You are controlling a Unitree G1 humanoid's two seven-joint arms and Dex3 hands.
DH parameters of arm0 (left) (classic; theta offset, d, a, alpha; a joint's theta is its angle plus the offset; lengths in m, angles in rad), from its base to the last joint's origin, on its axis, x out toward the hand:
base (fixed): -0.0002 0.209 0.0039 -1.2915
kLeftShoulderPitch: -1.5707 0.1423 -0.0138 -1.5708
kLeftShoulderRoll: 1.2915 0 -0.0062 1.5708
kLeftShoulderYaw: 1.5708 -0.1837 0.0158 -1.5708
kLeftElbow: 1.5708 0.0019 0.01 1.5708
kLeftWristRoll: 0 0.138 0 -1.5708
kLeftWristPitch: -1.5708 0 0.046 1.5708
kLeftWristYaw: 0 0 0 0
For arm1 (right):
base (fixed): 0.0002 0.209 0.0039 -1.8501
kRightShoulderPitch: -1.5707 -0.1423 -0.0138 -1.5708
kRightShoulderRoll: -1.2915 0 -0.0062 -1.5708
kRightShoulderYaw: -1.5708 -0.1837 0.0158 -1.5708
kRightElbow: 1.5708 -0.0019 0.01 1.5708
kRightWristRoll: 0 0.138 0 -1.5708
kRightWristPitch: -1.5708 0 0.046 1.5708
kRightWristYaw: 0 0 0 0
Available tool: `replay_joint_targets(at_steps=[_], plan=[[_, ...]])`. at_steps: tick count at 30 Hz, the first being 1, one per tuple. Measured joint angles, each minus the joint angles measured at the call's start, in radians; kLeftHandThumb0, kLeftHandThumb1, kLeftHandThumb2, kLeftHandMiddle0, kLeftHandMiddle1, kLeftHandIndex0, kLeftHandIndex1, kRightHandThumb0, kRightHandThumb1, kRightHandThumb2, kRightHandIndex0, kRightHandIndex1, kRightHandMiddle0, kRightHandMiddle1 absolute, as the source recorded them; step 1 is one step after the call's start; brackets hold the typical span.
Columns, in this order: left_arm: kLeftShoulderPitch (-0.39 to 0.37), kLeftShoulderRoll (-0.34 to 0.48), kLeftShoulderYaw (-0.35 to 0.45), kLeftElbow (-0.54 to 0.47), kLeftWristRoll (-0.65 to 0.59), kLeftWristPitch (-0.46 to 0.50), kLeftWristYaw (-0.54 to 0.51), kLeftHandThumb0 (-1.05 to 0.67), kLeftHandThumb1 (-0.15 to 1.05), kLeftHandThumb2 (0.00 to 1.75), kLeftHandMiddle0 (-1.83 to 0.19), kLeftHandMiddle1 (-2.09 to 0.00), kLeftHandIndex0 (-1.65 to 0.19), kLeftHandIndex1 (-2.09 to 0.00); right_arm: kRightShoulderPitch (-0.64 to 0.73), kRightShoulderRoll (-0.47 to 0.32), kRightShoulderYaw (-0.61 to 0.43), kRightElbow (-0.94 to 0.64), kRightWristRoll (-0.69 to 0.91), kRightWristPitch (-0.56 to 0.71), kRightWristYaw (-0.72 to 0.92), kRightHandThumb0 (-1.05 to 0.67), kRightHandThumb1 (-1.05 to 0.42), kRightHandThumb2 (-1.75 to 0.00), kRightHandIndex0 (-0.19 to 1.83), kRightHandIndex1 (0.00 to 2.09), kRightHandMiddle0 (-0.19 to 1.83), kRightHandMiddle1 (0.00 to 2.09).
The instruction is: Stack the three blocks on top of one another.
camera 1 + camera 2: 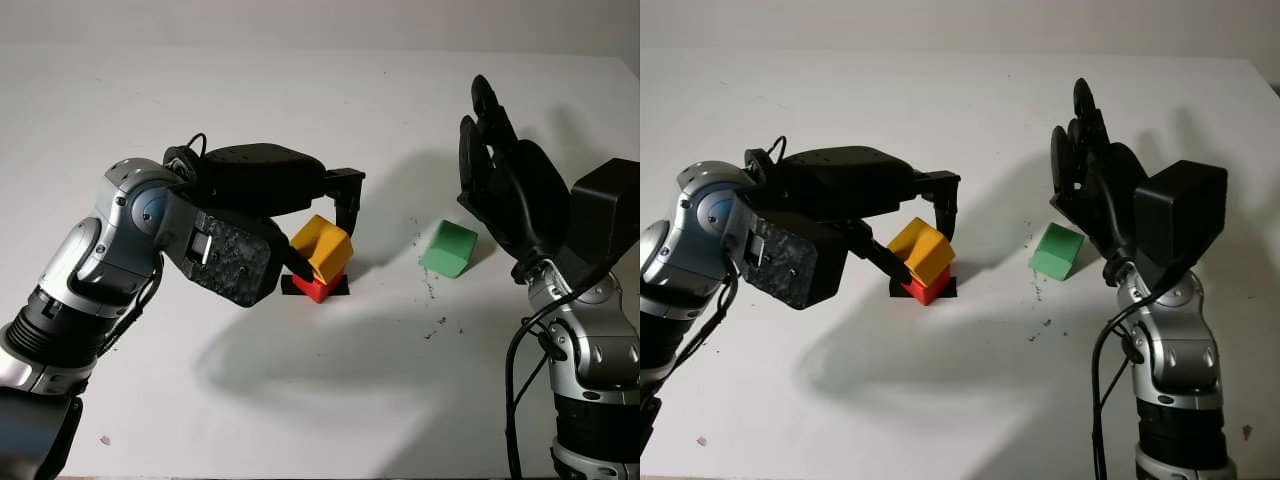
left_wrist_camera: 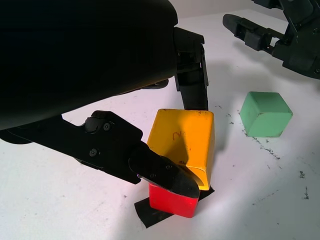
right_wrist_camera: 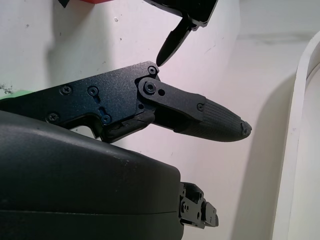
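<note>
Yellow block (image 2: 184,145): tilted on red block (image 2: 172,204), pinched by left hand (image 1: 318,245).
Risk: slides off on release.
Right hand (image 1: 505,195): open, raised beside green block (image 1: 448,249).

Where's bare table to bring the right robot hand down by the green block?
Bare table lies in front of the green block, toward the robot, and between it and the red block. Crowded around the yellow block, gripped by the left robot hand. Right robot hand is open, raised.

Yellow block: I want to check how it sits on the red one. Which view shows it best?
The left wrist view: the yellow block sits tilted on the red block, gripped by the left robot hand. Both eye views show it farther off.
</note>
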Motion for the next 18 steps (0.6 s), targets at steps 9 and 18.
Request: replay_joint_targets(at_steps=[9, 18], plan=[[0.000, 0.000, 0.000, 0.000, 0.018, -0.001, 0.000, -0.40, 1.05, 0.10, -0.19, -0.05, -0.07, -1.74, 0.000, 0.001, 0.000, 0.001, -0.001, -0.001, -0.002, -0.70, -1.05, -0.76, -0.19, 0.00, -0.19, 0.00], [0.000, 0.000, 0.000, 0.000, 0.020, -0.002, -0.007, -0.39, 1.05, 0.09, -0.18, -0.05, -0.12, -1.67, 0.000, 0.001, 0.000, 0.007, -0.001, -0.006, 0.001, -0.72, -1.05, -0.75, -0.19, 0.00, -0.19, 0.00]])
